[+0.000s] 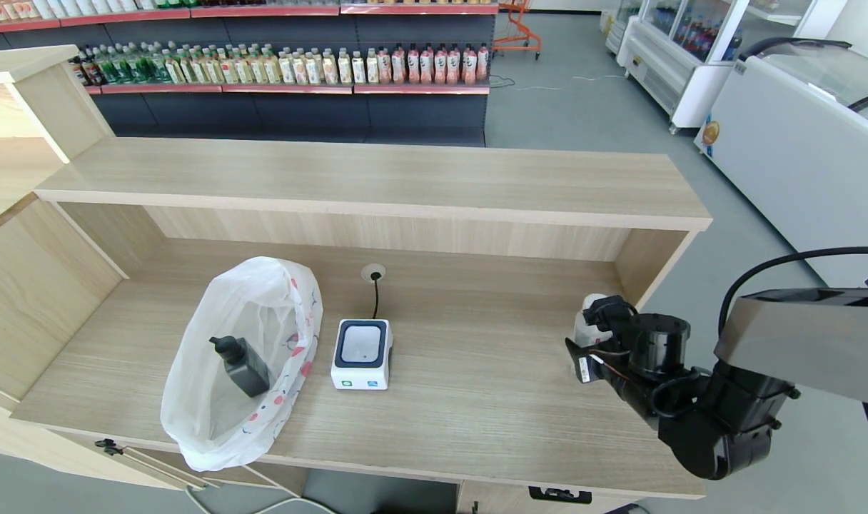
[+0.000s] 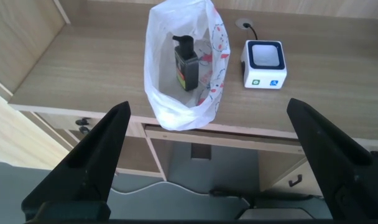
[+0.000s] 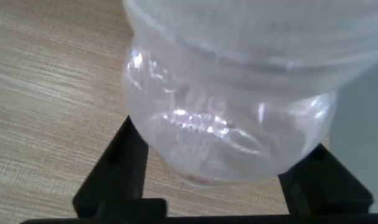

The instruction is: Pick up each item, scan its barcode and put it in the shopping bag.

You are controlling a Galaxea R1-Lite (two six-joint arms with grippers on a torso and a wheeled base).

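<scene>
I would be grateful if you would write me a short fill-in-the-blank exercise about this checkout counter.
1. The black pump bottle lies inside the ____.
2. The white ____ stands in the middle of the counter.
3. The gripper at the clear bottle is the ____.
4. The left gripper is ____.
Missing words: shopping bag; scanner; right gripper; open.

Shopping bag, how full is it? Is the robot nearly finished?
One thing looks done: a black pump bottle already sits in the shopping bag. In hand: the right gripper is at a clear bottle at the right end of the counter. Left: scan that bottle over the scanner, then bag it.
</scene>
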